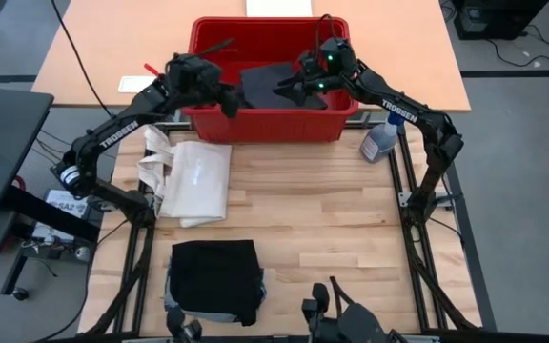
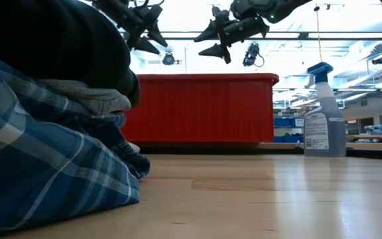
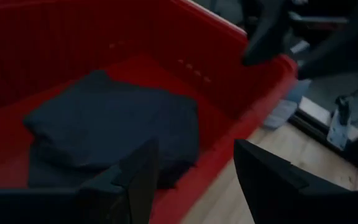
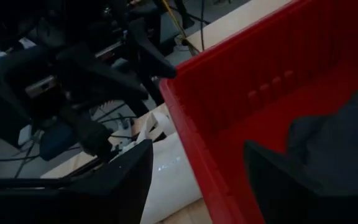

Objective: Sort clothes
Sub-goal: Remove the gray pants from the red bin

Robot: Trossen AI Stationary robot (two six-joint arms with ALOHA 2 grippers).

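A folded dark grey cloth [image 1: 276, 84] lies on the floor of the red bin [image 1: 270, 124] at the table's far edge; it also shows in the left wrist view [image 3: 110, 124] and the right wrist view [image 4: 340, 130]. My left gripper [image 1: 227, 101] [image 3: 194, 180] is open and empty above the bin's near left rim. My right gripper [image 1: 291, 90] [image 4: 197, 180] is open and empty above the cloth, inside the bin's outline. A stack of folded clothes [image 1: 215, 276] rests on the table near the front edge: black on top, grey [image 2: 85, 99] and blue-and-white plaid [image 2: 45, 172] below.
A white tote bag [image 1: 193, 181] lies flat on the table's left, its handles toward the left edge. A spray bottle [image 1: 381, 141] stands at the bin's near right corner. Bare wood [image 1: 332, 219] lies between the bin and the stack.
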